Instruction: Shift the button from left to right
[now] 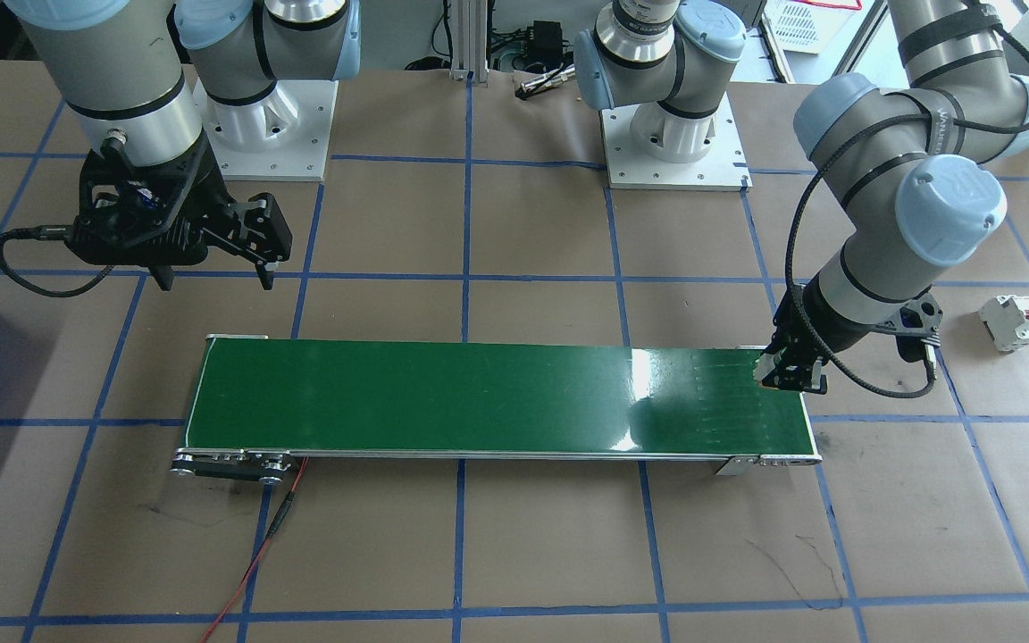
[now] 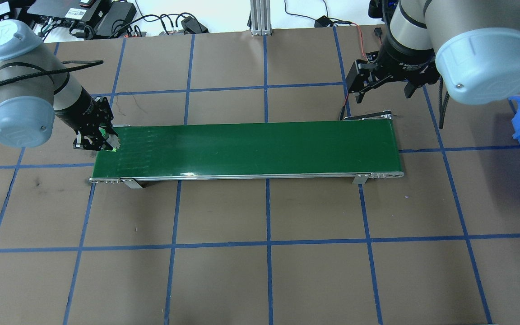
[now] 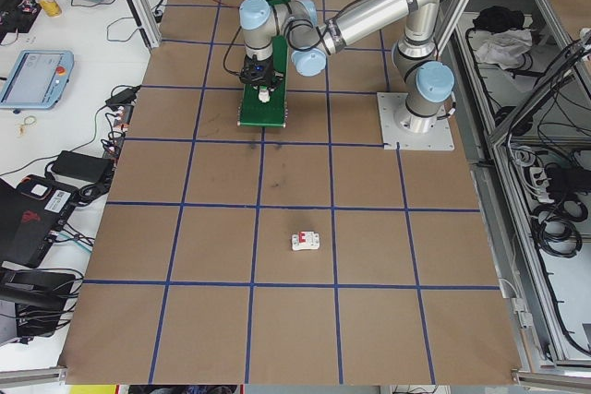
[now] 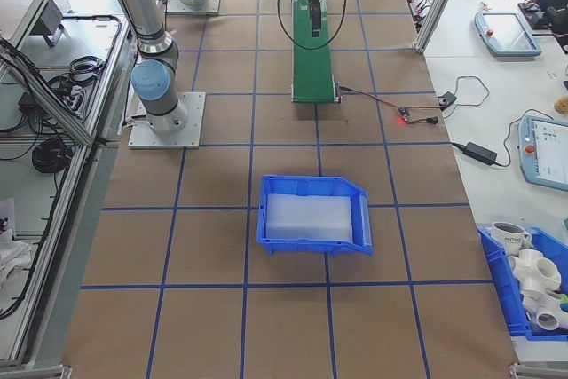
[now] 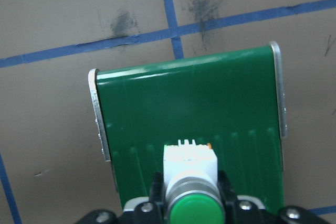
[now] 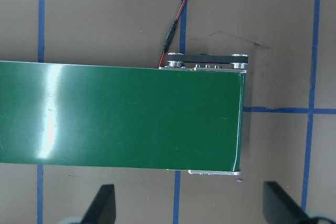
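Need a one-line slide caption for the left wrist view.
Left gripper holds the green-capped button over one end of the green belt.

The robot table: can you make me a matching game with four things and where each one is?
Things:
1. button
2. left end effector
3. right end effector
4. blue bin

Places or states:
A. open, above the belt's other end
B. on the table, away from the belt
C. held over the belt's end
D. shut on the button

Pairs: 1-C, 2-D, 3-A, 4-B
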Tool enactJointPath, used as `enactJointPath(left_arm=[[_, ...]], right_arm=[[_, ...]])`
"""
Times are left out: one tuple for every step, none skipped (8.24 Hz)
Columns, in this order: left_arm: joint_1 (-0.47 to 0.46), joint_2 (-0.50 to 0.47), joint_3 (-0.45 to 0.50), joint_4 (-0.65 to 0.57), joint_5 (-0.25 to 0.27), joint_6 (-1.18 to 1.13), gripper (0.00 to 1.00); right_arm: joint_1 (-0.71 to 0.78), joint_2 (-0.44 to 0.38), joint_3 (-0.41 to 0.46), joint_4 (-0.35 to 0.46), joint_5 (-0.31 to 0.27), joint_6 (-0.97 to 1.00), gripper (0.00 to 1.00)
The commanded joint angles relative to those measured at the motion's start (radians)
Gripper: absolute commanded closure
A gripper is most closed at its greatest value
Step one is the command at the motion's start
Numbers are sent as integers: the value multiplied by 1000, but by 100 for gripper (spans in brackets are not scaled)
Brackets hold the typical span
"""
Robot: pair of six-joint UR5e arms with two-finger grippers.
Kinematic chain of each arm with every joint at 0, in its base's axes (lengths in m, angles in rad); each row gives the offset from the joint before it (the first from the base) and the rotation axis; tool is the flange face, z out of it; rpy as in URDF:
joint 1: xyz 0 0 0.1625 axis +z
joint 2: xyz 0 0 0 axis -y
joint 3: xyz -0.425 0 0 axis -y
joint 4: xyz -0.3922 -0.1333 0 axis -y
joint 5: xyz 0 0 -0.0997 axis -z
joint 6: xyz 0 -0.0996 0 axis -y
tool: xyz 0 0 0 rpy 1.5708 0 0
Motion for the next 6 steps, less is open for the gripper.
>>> enactJointPath(left_arm=[[0,-29,-1,44,3,8,81],[0,-34,-1,44,3,3,81],[0,-37,-1,44,1,-5,80],[0,-41,-3,44,4,3,76],[0,-46,-3,44,4,5,75],[0,-48,-3,44,4,3,75]], right_arm=[[1,0,0,0,-1,0,0],[0,0,0,0,-1,0,0],[0,0,0,0,-1,0,0],[0,0,0,0,-1,0,0],[0,0,0,0,-1,0,0],[1,0,0,0,-1,0,0]])
